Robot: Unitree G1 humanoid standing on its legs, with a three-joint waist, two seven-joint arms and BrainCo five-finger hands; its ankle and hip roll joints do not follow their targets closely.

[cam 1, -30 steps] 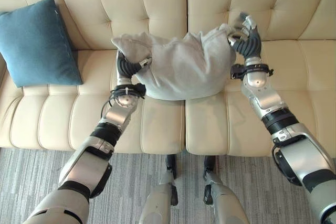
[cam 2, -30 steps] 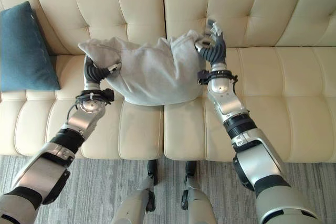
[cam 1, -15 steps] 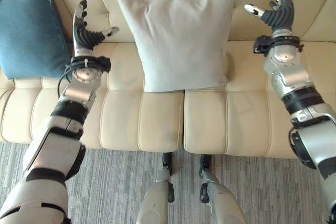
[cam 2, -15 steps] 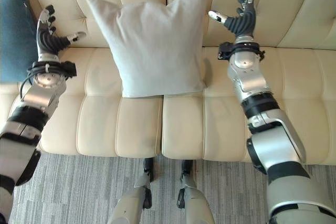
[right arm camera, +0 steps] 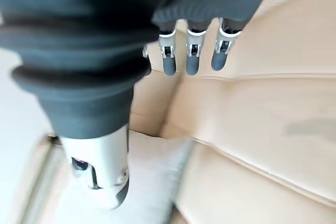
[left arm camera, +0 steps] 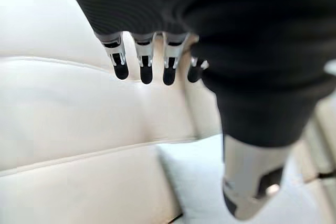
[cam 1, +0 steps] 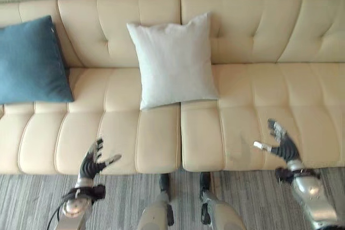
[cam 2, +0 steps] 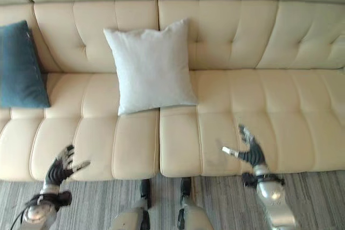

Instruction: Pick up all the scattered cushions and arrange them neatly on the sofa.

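Sofa: cream tufted leather sofa (cam 1: 237, 133) spans the frame.
Cushions: square pale grey fabric cushion (cam 1: 173, 60) upright at centre; blue fabric cushion (cam 1: 29, 63) upper left.
Hands: left hand (cam 1: 92, 161) lower left, right hand (cam 1: 283, 145) lower right, fingers spread, empty.

The sofa (cam 1: 259, 95) seat lies bare to the right of the grey cushion (cam 1: 172, 60), which leans upright against the backrest at the middle seam. A blue cushion (cam 1: 29, 63) takes the far left end; between the two, a strip of seat stays open.
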